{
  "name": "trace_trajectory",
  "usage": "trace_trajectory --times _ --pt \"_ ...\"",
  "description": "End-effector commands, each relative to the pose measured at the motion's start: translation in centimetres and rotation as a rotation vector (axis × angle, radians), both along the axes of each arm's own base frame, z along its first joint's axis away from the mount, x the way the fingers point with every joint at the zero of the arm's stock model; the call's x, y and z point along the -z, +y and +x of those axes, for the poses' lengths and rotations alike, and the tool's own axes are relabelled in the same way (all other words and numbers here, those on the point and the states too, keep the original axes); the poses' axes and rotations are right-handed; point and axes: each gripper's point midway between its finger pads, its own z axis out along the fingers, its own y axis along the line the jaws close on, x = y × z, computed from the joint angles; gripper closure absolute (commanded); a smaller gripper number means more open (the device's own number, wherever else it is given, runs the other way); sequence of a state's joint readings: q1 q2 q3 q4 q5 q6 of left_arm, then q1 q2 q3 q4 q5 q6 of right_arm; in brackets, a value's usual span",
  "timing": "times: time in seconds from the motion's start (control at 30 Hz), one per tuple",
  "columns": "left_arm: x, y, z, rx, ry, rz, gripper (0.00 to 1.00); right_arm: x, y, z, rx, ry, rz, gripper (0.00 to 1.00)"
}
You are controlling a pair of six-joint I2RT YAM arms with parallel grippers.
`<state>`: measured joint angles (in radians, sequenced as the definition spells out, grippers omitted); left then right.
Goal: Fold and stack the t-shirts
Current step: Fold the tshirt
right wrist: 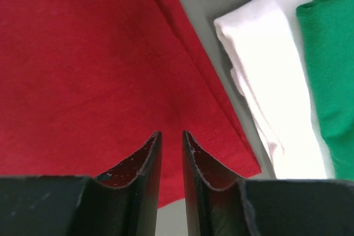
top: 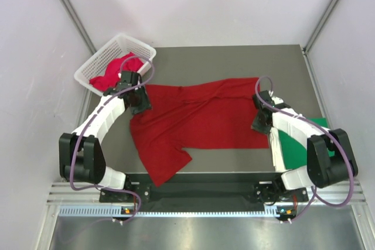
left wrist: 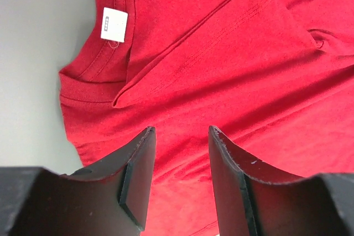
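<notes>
Your left gripper [left wrist: 181,129], open and empty, hangs over the collar of the red shirt [top: 205,115], centre-left; your right gripper [right wrist: 171,133], jaws barely apart and empty, hangs over its right hem.

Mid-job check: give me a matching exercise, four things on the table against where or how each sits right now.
Things:
1. red shirt
2. green shirt
3. basket
4. left fingers

Places or states:
A. far left corner
B. apart, near the collar
C. spread across the middle
D. right edge, next to white cloth

Pairs: 1-C, 2-D, 3-A, 4-B
</notes>
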<state>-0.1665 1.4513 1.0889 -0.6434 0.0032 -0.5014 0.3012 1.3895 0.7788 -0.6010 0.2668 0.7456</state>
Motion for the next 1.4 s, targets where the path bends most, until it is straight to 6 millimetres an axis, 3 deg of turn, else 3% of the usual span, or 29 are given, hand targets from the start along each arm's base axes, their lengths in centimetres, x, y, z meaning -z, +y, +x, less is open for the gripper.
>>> trace_trajectory --times 0.0,0.2,0.23,0.3,0.37,0.4,0.43,0.57,0.6,0.63,0.67,0.73,0.77,0.83,0.87,0.93,0.97,1.03,1.07,1.13,1.37 --pt "-1.9 -0.2 1.3 0.018 -0.093 -0.01 0.52 0.8 -0.5 0.1 0.027 -0.008 -0.041 0.78" --pt "-2.8 2.3 5.3 -0.077 -0.161 0.091 0.52 2.1 -3.6 -2.3 0.075 0.057 -0.181 0.77" --pt "-2.0 2.7 6.0 -0.087 -0.141 0.114 0.53 2.1 -3.9 -2.5 0.082 0.055 -0.194 0.77" --pt "-2.2 3.4 7.5 -0.092 -0.147 0.149 0.56 1.8 -4.1 -2.4 0.089 0.041 -0.195 0.78" --pt "-0.9 3.4 8.5 -0.06 -0.111 0.171 0.6 1.1 -4.0 -2.1 0.08 0.024 -0.187 0.78" --pt "-1.6 3.4 9.5 -0.045 -0.127 0.189 0.61 0.5 -3.8 -1.8 0.072 0.005 -0.176 0.77" --pt "-0.7 3.5 10.0 -0.043 -0.099 0.206 0.61 -0.1 -3.4 -1.5 0.057 -0.001 -0.159 0.77" --pt "-1.9 3.9 12.6 -0.041 -0.141 0.255 0.61 -5.7 -1.3 2.4 -0.079 -0.159 -0.093 0.69" --pt "-2.1 3.9 13.1 -0.025 -0.153 0.279 0.6 -6.8 -0.8 3.4 -0.114 -0.193 -0.078 0.63" --pt "-1.7 3.8 13.5 -0.016 -0.148 0.295 0.6 -8.7 0.0 5.3 -0.146 -0.268 -0.033 0.6" --pt "-2.4 3.6 14.1 -0.009 -0.167 0.309 0.6 -9.2 0.2 6.2 -0.205 -0.288 -0.039 0.57" --pt "-1.9 3.2 14.6 0.017 -0.154 0.354 0.6 -11.1 0.6 9.1 -0.297 -0.366 0.011 0.54" --pt "-2.3 2.7 14.9 0.027 -0.164 0.355 0.6 -10.4 0.4 10.0 -0.307 -0.351 0.017 0.53" --pt "-1.8 2.1 15.0 0.045 -0.152 0.386 0.61 -11.1 -0.5 12.4 -0.322 -0.375 0.056 0.52" --pt "-1.9 2.0 15.0 0.044 -0.15 0.406 0.61 -9.4 -0.7 13.3 -0.32 -0.33 0.079 0.51" --pt "-0.9 2.0 14.9 0.04 -0.121 0.437 0.61 -9.1 -2.6 15.0 -0.265 -0.309 0.101 0.51" --pt "-0.7 2.0 14.9 0.037 -0.117 0.436 0.61 -7.2 -3.1 15.5 -0.248 -0.264 0.112 0.51" --pt "-0.1 1.7 15.1 0.035 -0.109 0.424 0.62 -6.9 -4.4 17.2 -0.221 -0.283 0.121 0.51" --pt "-0.1 1.5 15.2 0.039 -0.112 0.415 0.62 -5.7 -4.4 17.6 -0.224 -0.261 0.13 0.51" --pt "0.1 1.4 15.3 0.039 -0.108 0.416 0.62 -5.3 -4.0 18.7 -0.245 -0.277 0.153 0.51" --pt "-0.4 1.6 15.2 0.034 -0.11 0.423 0.62 -2.1 -3.9 19.7 -0.268 -0.237 0.16 0.53"
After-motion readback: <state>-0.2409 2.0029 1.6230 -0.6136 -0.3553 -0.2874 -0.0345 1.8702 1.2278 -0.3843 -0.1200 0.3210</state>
